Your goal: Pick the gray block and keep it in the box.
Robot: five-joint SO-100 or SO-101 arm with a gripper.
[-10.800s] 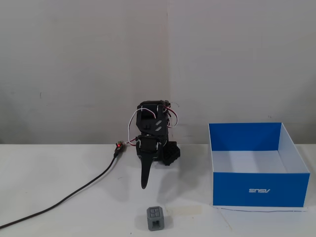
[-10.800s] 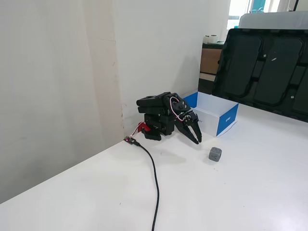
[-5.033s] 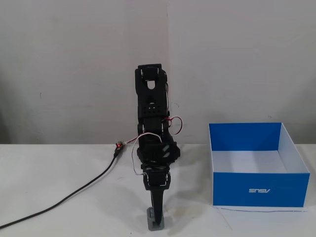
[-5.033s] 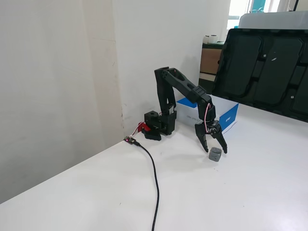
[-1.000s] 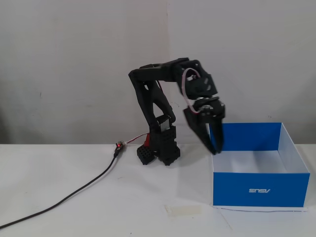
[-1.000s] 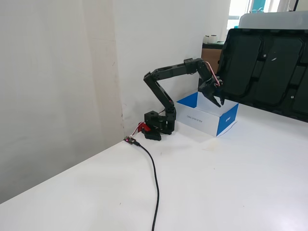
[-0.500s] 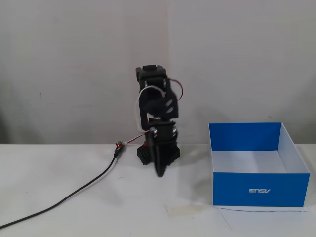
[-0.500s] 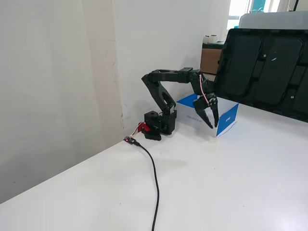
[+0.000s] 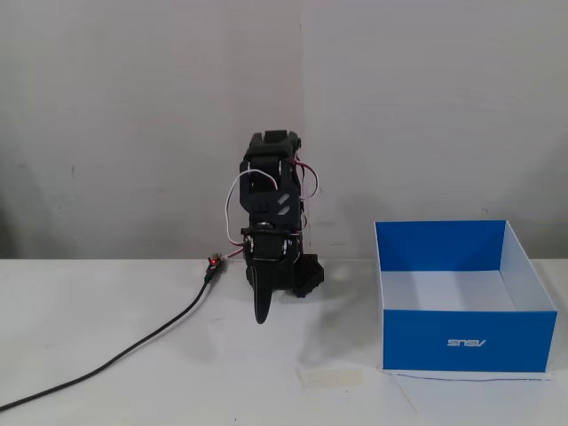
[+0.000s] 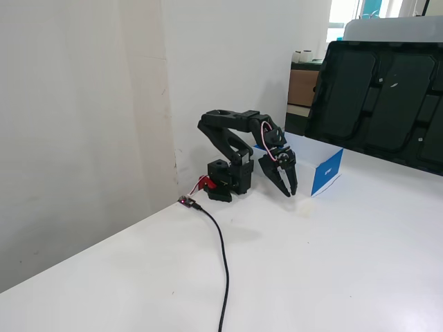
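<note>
Arm folded; gripper [image 10: 287,188] above the surface [image 10: 332,277], jaws slightly parted, apparently empty; box [image 9: 466,341] apart to the right in a fixed view.

we see the box [image 9: 466,342] standing upright and open-topped on the table at the right of a fixed view, bright blue walls, white inside, an inverted white logo on its near wall.
</note>
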